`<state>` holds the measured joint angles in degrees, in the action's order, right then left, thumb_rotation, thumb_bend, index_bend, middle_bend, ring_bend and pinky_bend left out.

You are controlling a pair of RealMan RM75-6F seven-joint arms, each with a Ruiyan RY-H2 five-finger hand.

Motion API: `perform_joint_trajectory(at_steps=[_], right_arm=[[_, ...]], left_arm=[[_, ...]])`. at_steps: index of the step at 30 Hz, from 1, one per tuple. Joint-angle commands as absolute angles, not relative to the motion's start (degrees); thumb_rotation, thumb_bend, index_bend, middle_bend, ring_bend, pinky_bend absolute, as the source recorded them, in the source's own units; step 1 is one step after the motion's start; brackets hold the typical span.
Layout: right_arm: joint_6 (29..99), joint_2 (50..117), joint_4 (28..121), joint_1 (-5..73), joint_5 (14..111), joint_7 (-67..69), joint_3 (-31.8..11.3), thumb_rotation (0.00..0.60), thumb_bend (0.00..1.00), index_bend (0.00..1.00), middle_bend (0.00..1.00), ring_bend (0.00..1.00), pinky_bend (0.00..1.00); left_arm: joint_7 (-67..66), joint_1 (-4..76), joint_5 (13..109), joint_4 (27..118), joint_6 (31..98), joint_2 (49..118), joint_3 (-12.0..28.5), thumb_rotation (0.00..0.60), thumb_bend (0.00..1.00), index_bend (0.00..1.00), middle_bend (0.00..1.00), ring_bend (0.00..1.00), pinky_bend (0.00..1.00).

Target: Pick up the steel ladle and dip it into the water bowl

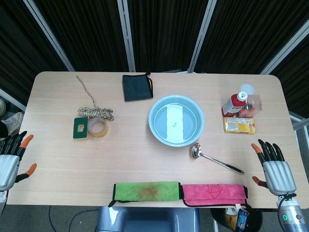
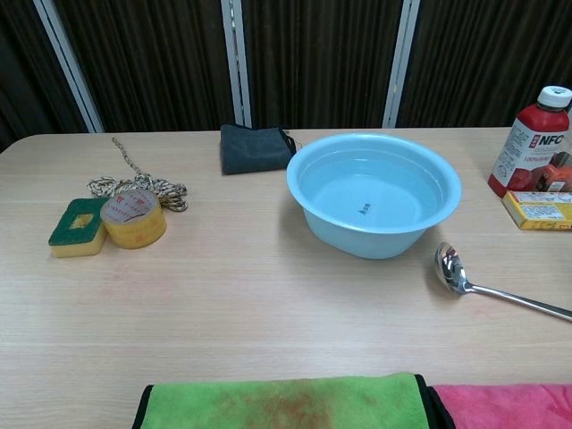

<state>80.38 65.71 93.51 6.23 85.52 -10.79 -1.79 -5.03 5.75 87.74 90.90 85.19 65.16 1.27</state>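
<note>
Both hands are idling w/ fingers spread, holding nothing: right hand [image 1: 276,169], left hand [image 1: 10,157]. Steel ladle [image 1: 215,159] is lying at right hand's 9 o'clock, just beside water bowl [image 1: 157,129]. Probably stiff, light, slippery; grab mid-handle.

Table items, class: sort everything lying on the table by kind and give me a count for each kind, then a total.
Folded cloths: 3 (green, pink, dark)
Bowl of water: 1
Ladle: 1
Juice bottle: 1
Yellow box: 1
Sponge: 1
Tape roll: 1
Rope: 1
Clear plastic container: 1
Total: 11
</note>
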Motion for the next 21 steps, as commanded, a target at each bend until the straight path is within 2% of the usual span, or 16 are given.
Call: perform_joint_trajectory(at_steps=[1,4,8,13,21], right_arm=[[79.63,65.34,93.82,6.43,85.25,-10.04,-1.67,0.6,0.06,0.0,0.0,0.0,0.0],[79.7,65.36,93.43,6.62,85.26,-9.59,-1.96,0.6,0.06,0.04,0.0,0.0,0.0],[79.44,67.04,91.96,7.18,85.98,-8.01,-2.06,0.6,0.06,0.22,0.0,0.0,0.0],[74.58,70.54,89.73,9.21,84.53,-7.54,-1.73,0.6,0.09,0.36,0.0,0.0,0.0],[66.16,76.63,86.32,13.09,79.07,-11.76,-2.62,0.6,0.15,0.42,0.0,0.0,0.0]], left_arm=[[-5.03,5.74,87.71,90.88,85.16,65.19,1.26,0.6,0.28,0.08,0.0,0.0,0.0],[-5.13,5.74,87.41,90.93,85.01,65.24,1.32,0.6,0.28,0.08,0.0,0.0,0.0],[-4.27,5.6,87.71,91.41,85.54,64.8,1.39,0.6,0.28,0.08,0.0,0.0,0.0],[-1.48,5.73,87.74,90.98,85.47,64.1,1.61,0.6,0.28,0.08,0.0,0.0,0.0],[1.02,6.19,88.05,90.93,84.31,63.27,1.28,0.6,0.28,0.08,0.0,0.0,0.0]])
